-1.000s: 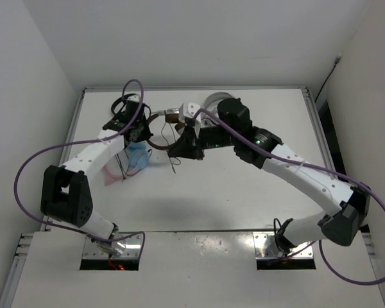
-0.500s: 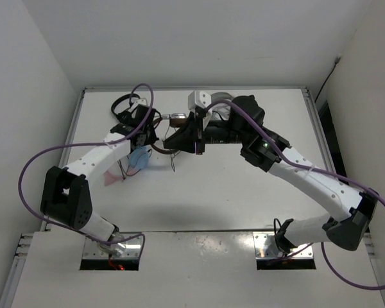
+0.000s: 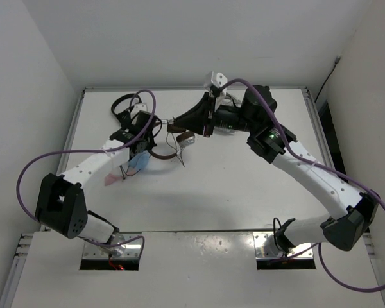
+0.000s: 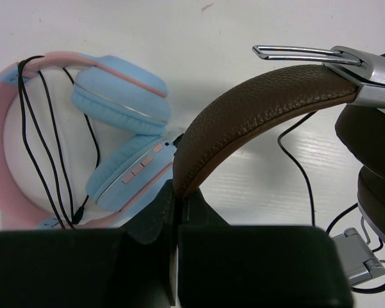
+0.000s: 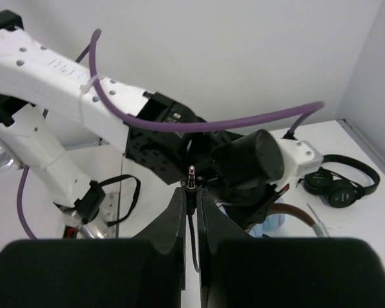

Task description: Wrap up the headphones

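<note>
The headphones have a dark brown headband [image 4: 256, 109], silver earcup arms [image 4: 372, 83] and a thin black cable [image 4: 301, 173]. In the top view they [image 3: 181, 138] hang left of centre at the back. My left gripper [image 4: 176, 192] is shut on the middle of the headband; in the top view it [image 3: 143, 133] is just left of the earcups. My right gripper [image 5: 191, 192] is shut on the cable's plug [image 5: 191, 174], whose metal tip sticks out above the jaws. In the top view it [image 3: 174, 120] is above the earcups, close to the left gripper.
A pink and light-blue pair of headphones [image 4: 115, 128] with its own black cable lies under the left gripper [image 3: 135, 163]. A small all-black pair [image 3: 122, 106] lies at the back left [image 5: 337, 183]. The left arm [image 5: 51, 70] fills the right wrist view.
My right gripper has swung back and up with the plug. My left gripper has moved slightly toward the front with the headband, and the earcups came along.
</note>
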`<action>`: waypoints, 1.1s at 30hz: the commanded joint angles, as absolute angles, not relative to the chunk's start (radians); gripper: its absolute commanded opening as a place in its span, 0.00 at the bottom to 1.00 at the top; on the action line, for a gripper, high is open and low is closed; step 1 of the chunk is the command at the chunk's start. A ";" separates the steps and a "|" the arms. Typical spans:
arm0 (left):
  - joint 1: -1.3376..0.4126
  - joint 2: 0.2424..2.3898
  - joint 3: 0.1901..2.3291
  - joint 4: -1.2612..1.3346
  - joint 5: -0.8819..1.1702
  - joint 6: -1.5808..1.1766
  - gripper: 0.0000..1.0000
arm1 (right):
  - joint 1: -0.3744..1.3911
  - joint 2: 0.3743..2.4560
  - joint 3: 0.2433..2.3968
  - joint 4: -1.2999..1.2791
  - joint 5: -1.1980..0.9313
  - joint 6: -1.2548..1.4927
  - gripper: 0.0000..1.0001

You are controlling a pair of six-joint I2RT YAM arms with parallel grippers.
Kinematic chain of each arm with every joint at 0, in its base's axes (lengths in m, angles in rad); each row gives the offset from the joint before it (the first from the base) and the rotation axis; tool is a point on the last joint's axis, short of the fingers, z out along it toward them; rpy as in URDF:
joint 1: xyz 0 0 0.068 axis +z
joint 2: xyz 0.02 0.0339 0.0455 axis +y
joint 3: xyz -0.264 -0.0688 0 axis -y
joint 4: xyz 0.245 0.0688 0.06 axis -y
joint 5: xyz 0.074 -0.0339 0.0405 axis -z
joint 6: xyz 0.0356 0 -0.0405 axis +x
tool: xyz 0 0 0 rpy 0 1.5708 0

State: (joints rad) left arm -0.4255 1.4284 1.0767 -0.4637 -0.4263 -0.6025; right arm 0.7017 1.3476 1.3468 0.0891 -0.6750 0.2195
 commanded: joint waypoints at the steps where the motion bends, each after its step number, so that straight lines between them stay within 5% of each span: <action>1: -0.445 1.378 1.074 -0.416 -0.454 -0.601 0.00 | 0.686 1.333 1.397 0.187 -0.681 0.278 0.00; 33: -0.474 1.215 0.726 -0.031 -0.249 -0.138 0.00 | 0.603 1.381 1.635 0.239 -0.672 0.413 0.00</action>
State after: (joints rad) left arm -0.4652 1.2831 0.7471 -0.1566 -0.3237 -0.2062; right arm 0.6220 1.3750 1.5887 0.1555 -0.6773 0.3717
